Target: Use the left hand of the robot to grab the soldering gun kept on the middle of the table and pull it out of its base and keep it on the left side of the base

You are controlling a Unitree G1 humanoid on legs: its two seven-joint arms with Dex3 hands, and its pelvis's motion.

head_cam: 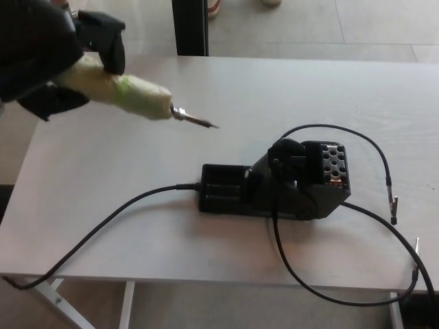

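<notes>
One hand in play: left hand (48, 58) is clenched around the soldering gun (130, 98), which is fully out of the base (274, 188) and held in the air up and to the left of it, tip aimed back toward the base & slightly down. Right hand isn't in shot. Step now, as we read it, is the put-down: we'd lower the gun onto the table (103, 185) left of the base, w/ the handle near flat so it doesn't roll, tip pointing off the black cable (103, 223) that runs out of the base's left end, then release only once the handle is bearing on the top. Materials: handle is wrapped in pale yellowish tape, soft-looking, wrinkled, w/ a green band near the middle; should give decent grip. Tip is thin bare metal, tapered to a point. Base is black, blocky, w/ a perforated end block and a round holder mouth. Table is light, matte, wood-grain.
</notes>
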